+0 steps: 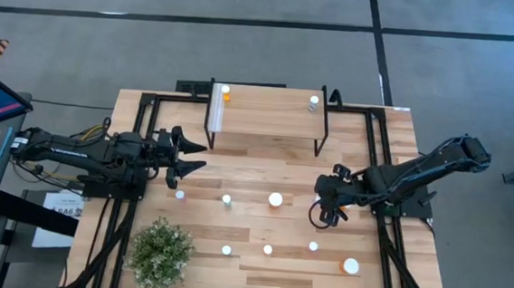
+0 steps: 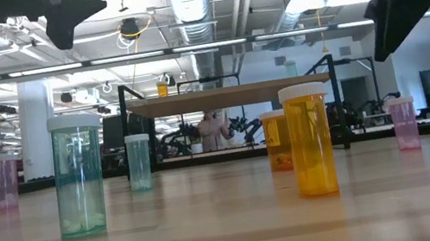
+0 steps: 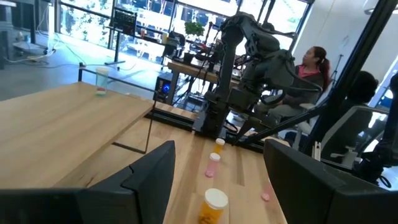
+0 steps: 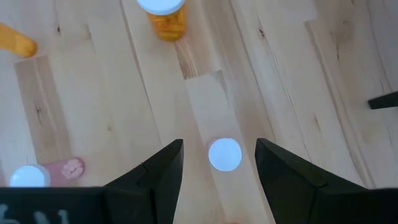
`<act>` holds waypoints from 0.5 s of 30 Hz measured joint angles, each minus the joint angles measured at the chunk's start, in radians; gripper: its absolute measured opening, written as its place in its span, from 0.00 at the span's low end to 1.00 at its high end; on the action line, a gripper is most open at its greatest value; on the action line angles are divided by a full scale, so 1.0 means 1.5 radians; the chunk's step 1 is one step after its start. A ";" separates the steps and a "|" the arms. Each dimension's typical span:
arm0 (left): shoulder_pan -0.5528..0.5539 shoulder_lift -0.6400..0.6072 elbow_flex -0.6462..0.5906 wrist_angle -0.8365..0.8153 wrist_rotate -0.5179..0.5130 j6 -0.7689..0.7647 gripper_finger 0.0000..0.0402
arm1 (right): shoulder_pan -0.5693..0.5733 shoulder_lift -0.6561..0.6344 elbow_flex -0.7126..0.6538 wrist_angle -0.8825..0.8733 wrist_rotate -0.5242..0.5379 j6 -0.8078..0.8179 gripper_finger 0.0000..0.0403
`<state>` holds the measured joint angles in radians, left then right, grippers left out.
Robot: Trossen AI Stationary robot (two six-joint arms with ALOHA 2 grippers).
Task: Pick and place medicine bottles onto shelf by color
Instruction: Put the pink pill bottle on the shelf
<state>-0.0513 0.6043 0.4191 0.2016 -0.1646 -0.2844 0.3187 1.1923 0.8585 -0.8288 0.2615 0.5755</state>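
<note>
Right gripper point(image 1: 322, 212) sits right of centre in the overhead shot, pointing down at a slant. In its wrist cam the fingers are spread with a small white-capped bottle point(image 4: 224, 154) between them, nothing gripped yet; I'd say it's lined up for a top-down grab. Left gripper point(image 1: 186, 156) waits left of centre, partly open and empty. The shelf point(image 1: 269, 100) at top centre already holds an orange bottle point(image 1: 226, 94) at its left end and a pale one point(image 1: 313, 102) at its right, so colours look split by end. The other bottles point(image 1: 275, 199) stand across the table's lower half.

Bright, even light — soft shadows
</note>
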 joint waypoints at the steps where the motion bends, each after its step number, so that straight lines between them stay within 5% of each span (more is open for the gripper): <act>1: 0.000 0.000 0.000 0.000 0.000 0.000 0.58 | -0.002 0.000 0.000 0.000 0.000 0.000 0.55; 15: 0.000 0.000 0.000 0.020 -0.003 0.000 0.58 | -0.014 0.017 0.000 0.015 0.000 -0.001 0.56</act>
<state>-0.0513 0.6041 0.4191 0.2310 -0.1685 -0.2840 0.2981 1.2174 0.8589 -0.8068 0.2612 0.5745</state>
